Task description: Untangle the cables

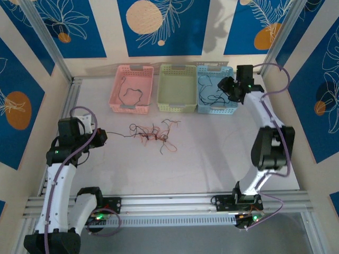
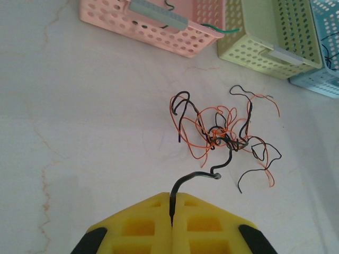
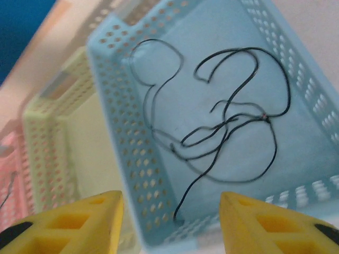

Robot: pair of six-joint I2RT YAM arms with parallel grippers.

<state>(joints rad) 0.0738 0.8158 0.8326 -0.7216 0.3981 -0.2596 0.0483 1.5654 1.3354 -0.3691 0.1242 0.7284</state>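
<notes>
White tabletop point(image 1: 201, 159) — left hand point(image 2: 172, 205) tight on black cable point(image 2: 195, 178), right hand point(image 3: 172, 211) wide above blue basket point(image 3: 132, 135)

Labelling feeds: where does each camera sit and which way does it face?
Top external: above and behind, looking down on the table; both arms show.
Left wrist: low, facing the cable tangle; left gripper shut on a black cable.
Right wrist: looking down into the blue basket; right gripper open.
Shared: the cable tangle, in top and left wrist.

open table point(image 1: 212, 159) around cable clump point(image 1: 153, 135), three baskets point(image 1: 177, 109) walling far edge
</notes>
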